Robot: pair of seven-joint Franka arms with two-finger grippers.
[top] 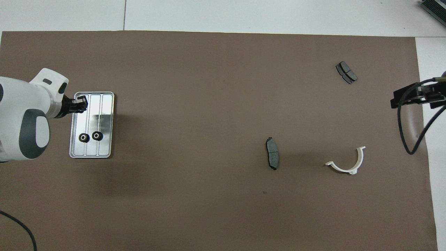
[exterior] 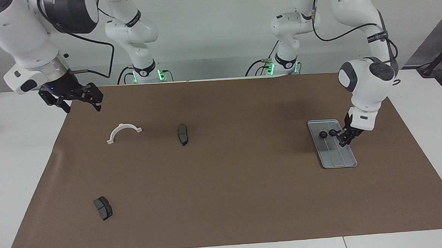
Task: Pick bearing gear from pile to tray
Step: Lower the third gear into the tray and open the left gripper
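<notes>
From across the table I see my left gripper (exterior: 345, 137) low over the tray (exterior: 338, 159), by its edge; I cannot tell how its fingers stand. Two bearing gears (exterior: 328, 134) sit side by side in the tray, at the end nearer the robots. My right gripper (exterior: 79, 99) hangs released above the mat's edge, waiting.

From overhead, the gears (top: 90, 137) lie within the ribbed tray (top: 104, 122), the left gripper (top: 79, 104) over its farther end. Two brake pads (top: 272, 157) (top: 346, 72) and a white curved bracket (top: 348, 164) lie toward the right arm's end.
</notes>
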